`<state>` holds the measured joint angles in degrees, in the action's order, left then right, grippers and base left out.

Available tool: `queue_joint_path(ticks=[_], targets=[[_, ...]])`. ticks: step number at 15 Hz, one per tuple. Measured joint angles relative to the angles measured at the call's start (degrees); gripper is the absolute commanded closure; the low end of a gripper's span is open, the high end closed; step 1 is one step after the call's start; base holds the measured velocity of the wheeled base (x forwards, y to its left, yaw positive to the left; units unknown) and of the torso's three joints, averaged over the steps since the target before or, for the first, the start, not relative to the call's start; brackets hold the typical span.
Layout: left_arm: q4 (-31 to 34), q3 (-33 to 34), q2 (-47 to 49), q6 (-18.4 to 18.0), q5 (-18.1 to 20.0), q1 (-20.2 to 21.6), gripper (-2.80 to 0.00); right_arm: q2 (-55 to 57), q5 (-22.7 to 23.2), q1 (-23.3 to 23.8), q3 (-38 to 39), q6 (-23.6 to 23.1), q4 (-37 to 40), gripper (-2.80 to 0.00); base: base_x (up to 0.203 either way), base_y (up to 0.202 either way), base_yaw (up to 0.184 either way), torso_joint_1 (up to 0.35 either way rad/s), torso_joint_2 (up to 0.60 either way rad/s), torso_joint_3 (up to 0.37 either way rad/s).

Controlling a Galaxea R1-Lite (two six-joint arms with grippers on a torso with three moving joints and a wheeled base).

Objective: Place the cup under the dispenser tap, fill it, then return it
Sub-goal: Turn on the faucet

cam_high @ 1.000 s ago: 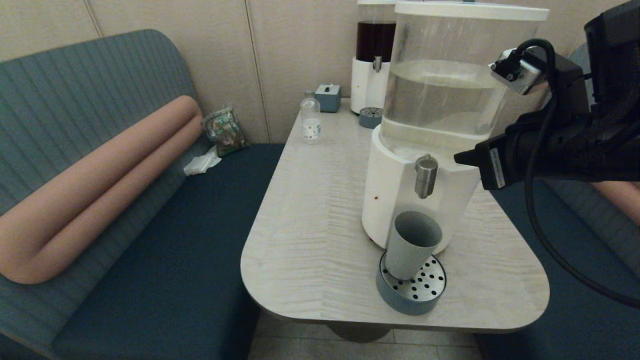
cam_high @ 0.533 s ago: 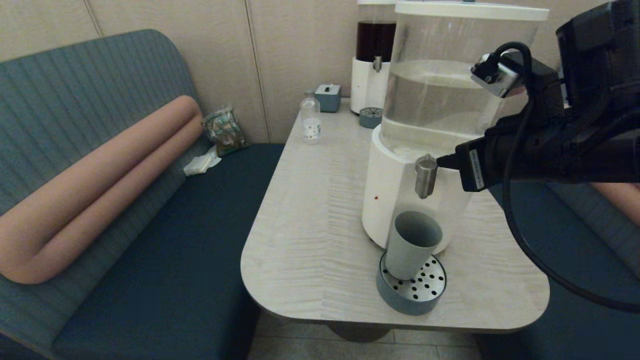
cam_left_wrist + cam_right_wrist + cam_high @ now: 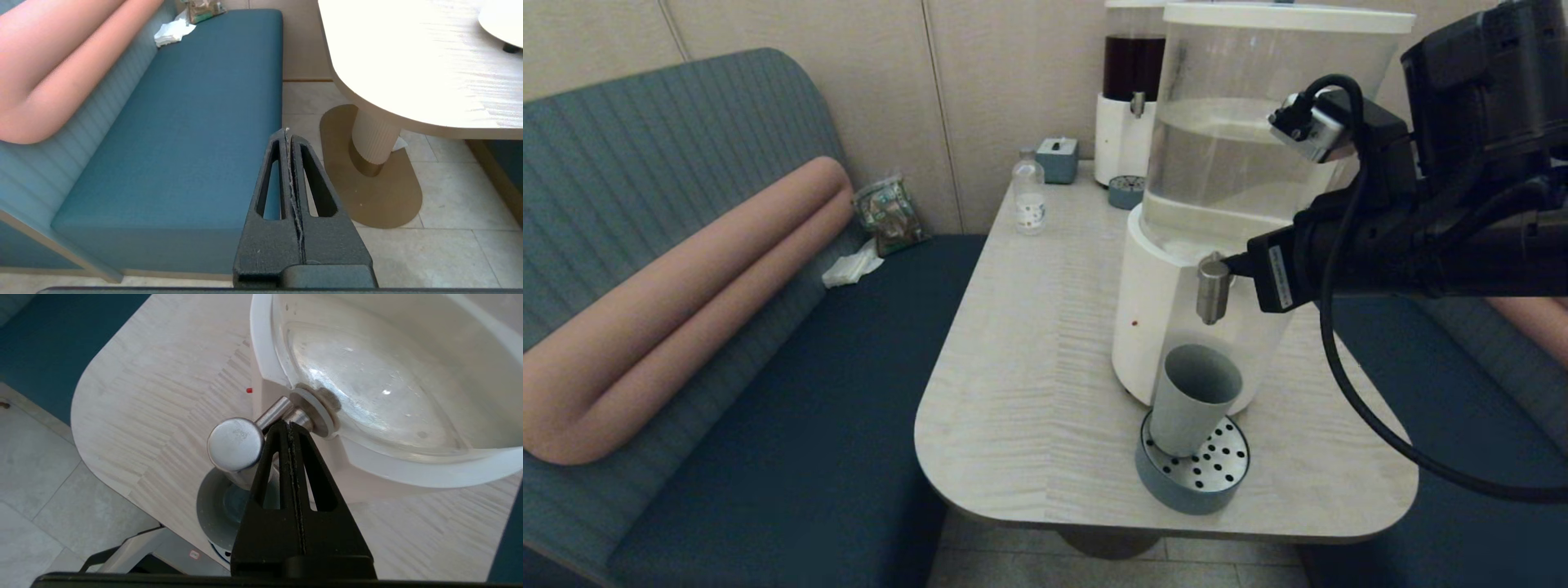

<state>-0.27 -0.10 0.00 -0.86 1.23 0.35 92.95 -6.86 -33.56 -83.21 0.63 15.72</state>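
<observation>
The grey-blue cup (image 3: 1194,398) stands upright on the round perforated drip tray (image 3: 1201,474), directly below the brushed-metal dispenser tap (image 3: 1213,287) of the large white-based dispenser (image 3: 1160,327). My right gripper (image 3: 1232,263) is shut with nothing between its fingers, and its tip rests against the tap's stem from the right. In the right wrist view the closed tip (image 3: 289,424) sits right behind the tap's round cap (image 3: 235,444), with the cup's rim (image 3: 222,498) below. My left gripper (image 3: 288,132) is shut and parked low over the floor beside the bench.
A second dispenser with dark liquid (image 3: 1131,90), a small clear bottle (image 3: 1029,196) and a blue box (image 3: 1058,159) stand at the table's far end. A blue bench with a pink bolster (image 3: 686,302) runs along the left. The table's rounded front edge (image 3: 1029,510) is close to the drip tray.
My right arm has moved left, and its shut tip has gone from clear of the dispenser to touching the tap. The cup and the left arm have stayed put.
</observation>
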Motion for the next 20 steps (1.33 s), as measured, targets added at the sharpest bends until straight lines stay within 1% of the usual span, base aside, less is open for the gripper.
queue_joint_path(ticks=[5, 12, 17, 18, 20], targets=[[0.06, 0.0, 0.0, -0.04, 0.0, 0.02, 0.0, 0.24, 2.7, -0.01, 0.33, -0.01, -0.24, 0.0, 0.0, 0.0, 0.0, 0.0, 0.0, 0.0], [0.04, 0.0, 0.0, 0.0, -0.1, -0.02, 0.0, 0.17, 3.05, -0.06, 0.09, -0.34, -0.37, 0.0, 0.0, 0.0, 0.0, 0.0, 0.0, 0.0], [0.02, 0.0, 0.0, -0.02, -0.11, 0.02, 0.0, 0.48, 4.14, -0.07, 0.04, -0.74, -0.55, 0.0, 0.0, 0.0, 0.0, 0.0, 0.0, 0.0], [0.02, 0.0, 0.0, -0.02, -0.09, 0.02, 0.0, 0.63, 4.16, -0.09, 0.04, -1.24, -0.63, 0.0, 0.0, 0.0, 0.0, 0.0, 0.0, 0.0], [0.02, 0.0, 0.0, 0.01, -0.09, 0.02, 0.0, 0.97, 3.88, -0.09, 0.24, -3.78, -0.79, 0.0, 0.0, 0.0, 0.0, 0.0, 0.0, 0.0]])
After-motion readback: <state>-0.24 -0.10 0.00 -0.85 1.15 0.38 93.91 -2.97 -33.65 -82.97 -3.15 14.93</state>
